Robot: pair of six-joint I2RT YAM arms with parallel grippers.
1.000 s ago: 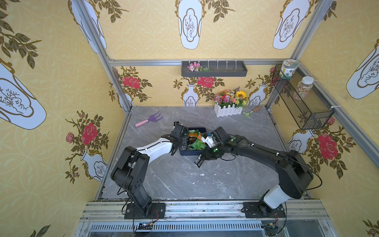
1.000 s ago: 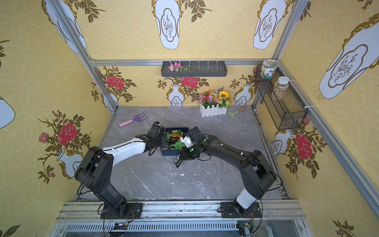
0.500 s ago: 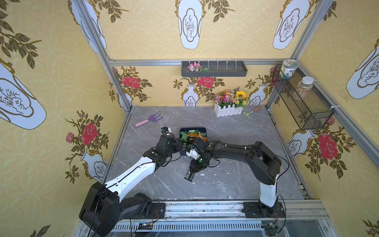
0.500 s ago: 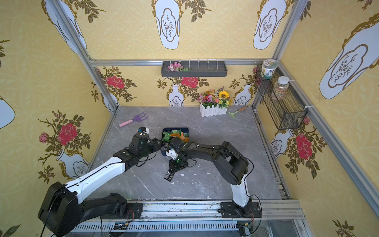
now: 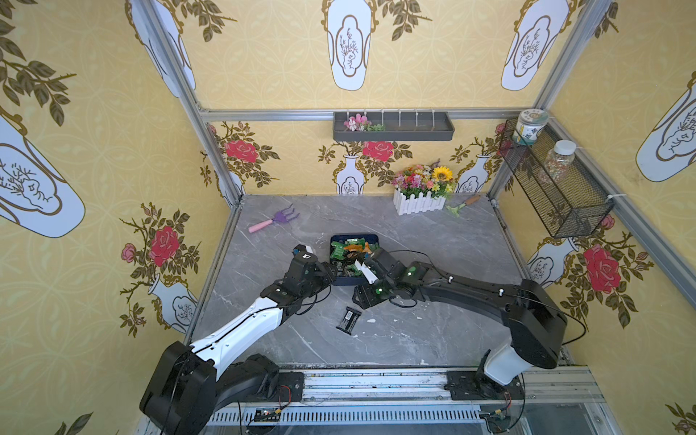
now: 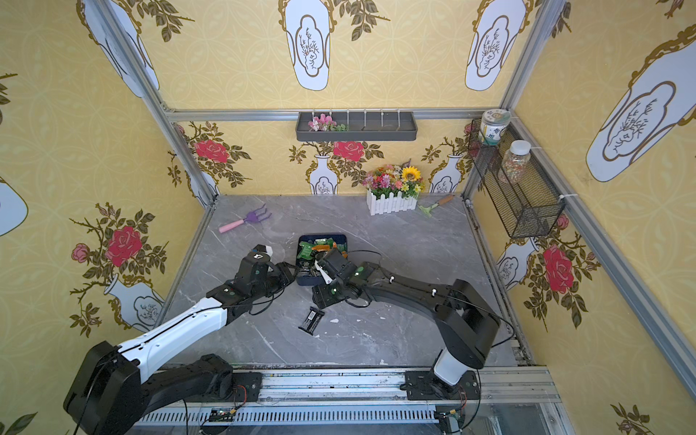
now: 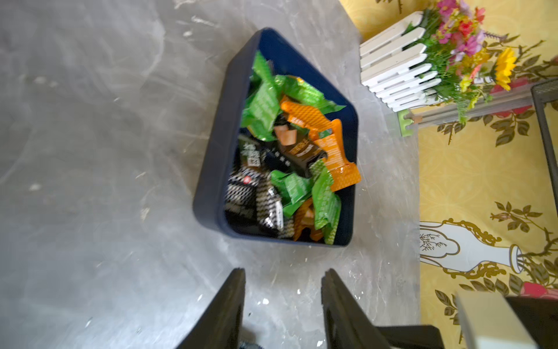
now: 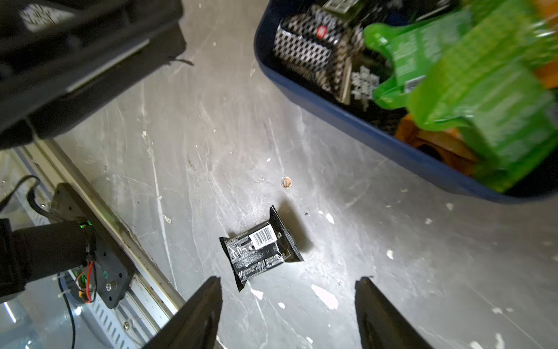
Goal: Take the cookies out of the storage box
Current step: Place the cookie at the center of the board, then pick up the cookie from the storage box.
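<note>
Mostly green, orange, black cookies (image 7: 290, 151) heaped in navy storage box (image 7: 216, 151).

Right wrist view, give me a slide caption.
Open right gripper above a black cookie packet on the table, near the packet-filled navy storage box.

Bright, even light fills the yellow-papered enclosure in both top views, and the grey marble-patterned tabletop (image 5: 414, 339) carries a pale sheen without hard glare. Wide-angle distortion bows the silver aluminium frame post (image 5: 182, 75) near the picture edge. In the right wrist view a lone black crinkly packet (image 8: 261, 253) on the table is sharp and throws a short, soft shadow. The green, orange and black snack packets (image 8: 453, 75) heaped in the dark navy shallow storage box (image 8: 347, 119) smear, possibly from motion. The left wrist view is mildly soft throughout, its table washed pale.
</note>
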